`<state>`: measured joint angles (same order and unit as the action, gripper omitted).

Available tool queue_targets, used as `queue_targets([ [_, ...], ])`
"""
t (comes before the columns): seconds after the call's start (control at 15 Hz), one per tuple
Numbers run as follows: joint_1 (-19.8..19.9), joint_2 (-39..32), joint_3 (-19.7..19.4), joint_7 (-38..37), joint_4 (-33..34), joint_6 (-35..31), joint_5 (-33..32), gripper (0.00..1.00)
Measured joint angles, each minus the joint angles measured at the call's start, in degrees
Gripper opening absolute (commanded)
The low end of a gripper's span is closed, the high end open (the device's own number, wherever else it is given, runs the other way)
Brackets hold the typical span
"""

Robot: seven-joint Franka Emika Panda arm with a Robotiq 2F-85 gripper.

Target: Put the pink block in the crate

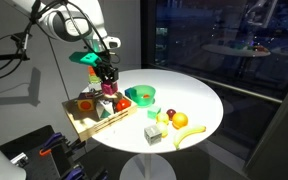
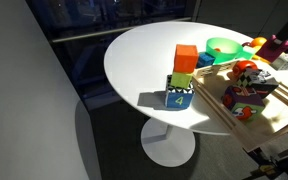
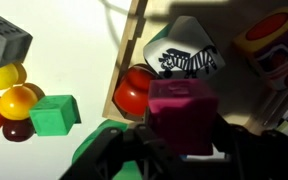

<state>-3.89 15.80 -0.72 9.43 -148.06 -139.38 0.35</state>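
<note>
Now, claw (image 1: 107,80): clenched on the pink block (image 3: 181,108), with a dark finger (image 3: 119,150) on either side of it; it hangs in the air above the table (image 1: 199,100).
pink block: held between the claw's fingertips, clear of every surface; a small cube-like piece, saturated magenta and matte, with softly rounded edges; the face toward the wrist camera lies in shade.
crate (image 1: 89,122): directly beneath the claw; light wood with low sides; in the wrist view its pale wall runs just to one side of the held block.
crate contents: a round red piece (image 3: 134,92) below the claw, close beside the block; a white piece with dark stripes (image 3: 184,55) just beyond it.
green bowl (image 1: 141,96): on the table beside the claw, just outside the crate.
green block (image 3: 54,113): outside the crate wall, off to the claw's side, next to yellow fruit pieces (image 3: 14,100).
block stack (image 2: 184,75): orange on green on blue, on the table outside the crate.
banana (image 1: 189,133): well apart from the claw, near the table's edge.
</note>
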Motion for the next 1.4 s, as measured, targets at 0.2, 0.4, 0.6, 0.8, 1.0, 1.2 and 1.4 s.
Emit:
queue_targets([
  [0.2, -1.29, -0.03, 2.02, -0.43, -0.73, -1.21, 0.00, 0.78],
  [0.4, -1.52, -0.17, 3.80, -1.50, -1.97, -3.17, -0.07, 0.95],
  [0.6, -1.49, -0.23, 4.24, -2.49, -2.78, -4.33, -0.15, 1.00],
  [0.8, -0.91, -0.23, 4.18, -3.13, -2.85, -4.22, -0.15, 1.00],
  [1.0, 0.56, -0.20, 3.80, -4.19, -2.63, -1.70, -0.18, 1.00],
  [1.2, 2.55, -0.15, 3.28, -6.17, -1.51, 3.98, -1.09, 1.00],
  [1.4, 4.21, -0.15, 2.98, -8.19, -0.12, 9.23, -2.23, 1.00],
])
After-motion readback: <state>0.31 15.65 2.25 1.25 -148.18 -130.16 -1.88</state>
